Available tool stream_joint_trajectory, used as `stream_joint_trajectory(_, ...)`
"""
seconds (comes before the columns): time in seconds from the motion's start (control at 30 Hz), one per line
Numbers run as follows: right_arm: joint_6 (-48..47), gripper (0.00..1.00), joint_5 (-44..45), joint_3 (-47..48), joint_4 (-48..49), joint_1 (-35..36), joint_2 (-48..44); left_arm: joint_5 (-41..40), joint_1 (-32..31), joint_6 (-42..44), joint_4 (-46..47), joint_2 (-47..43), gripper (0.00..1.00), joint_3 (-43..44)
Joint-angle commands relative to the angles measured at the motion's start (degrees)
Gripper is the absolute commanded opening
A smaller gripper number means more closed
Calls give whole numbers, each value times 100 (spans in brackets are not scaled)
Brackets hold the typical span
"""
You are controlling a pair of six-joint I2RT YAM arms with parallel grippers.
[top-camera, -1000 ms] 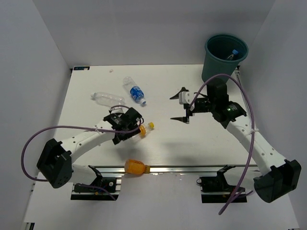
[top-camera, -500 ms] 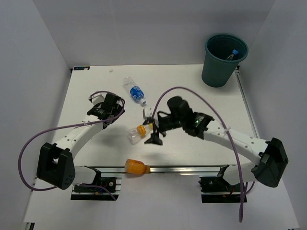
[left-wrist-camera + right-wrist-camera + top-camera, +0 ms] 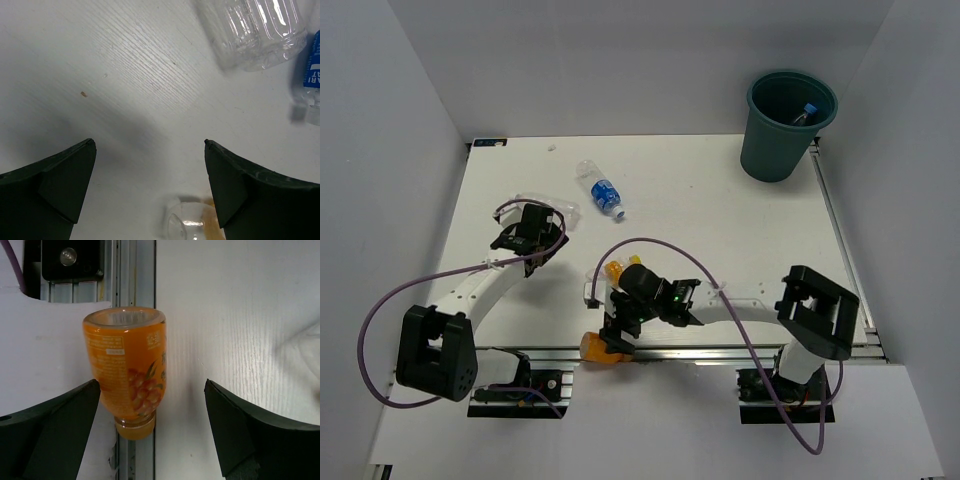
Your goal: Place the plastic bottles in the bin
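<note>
Your left arm has swung back beside the plain clear bottle (image 3: 255, 30), with the left fingers (image 3: 65, 180) spread and empty. Your right arm has crossed to the table's (image 3: 720, 220) near edge, and its right fingers (image 3: 65, 415) gape (nothing gripped) around the orange bottle (image 3: 127, 365). One blue-capped bottle (image 3: 806, 112) lies in the bin (image 3: 775, 150).

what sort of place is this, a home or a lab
Most likely a robotics lab test cell: a white table boxed in by plain white panels, left arm and right arm at an aluminium rail, and a teal bin staged for sorting.
</note>
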Motion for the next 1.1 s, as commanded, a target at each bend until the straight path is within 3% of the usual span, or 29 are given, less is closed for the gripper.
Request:
stream_joint_trajectory(0.0, 185, 89, -112, 52, 693, 101, 219, -5, 55, 100, 115, -265, 98, -91)
stream_joint_trajectory(0.2, 27, 89, -552, 79, 729, 391, 676, -40, 98, 144, 89, -256, 98, -91)
stream_joint_trajectory(0.43, -122, 84, -271, 430, 518, 682, 1186, -66, 134, 188, 53, -177, 98, -82)
stream_joint_trajectory(0.57, -70, 68, -61, 457, 623, 682, 1221, -31, 160, 188, 62, -160, 98, -82)
stream_joint_trajectory(0.63, 53, 51, 132, 448, 833, 682, 1134, -5, 169, 197, 89, -160, 98, -73)
stream_joint_trajectory(0.67, 114, 36, 238, 370, 939, 673, 1072, 4, 169, 197, 80, -142, 98, -56)
stream_joint_trajectory(0.8, 290, 25, 397, 132, 1300, 489, 572, 39, 177, 302, 62, -159, 98, -38)
stream_joint_trajectory(0.93, 493, 19, 424, -9, 1475, -379, -454, 214, 177, 382, 167, -282, 98, -82)
stream_joint_trajectory(1.07, 1097, 17, 527, 227, 1713, -2453, -1133, 689, 169, 618, 580, -519, 98, -301)
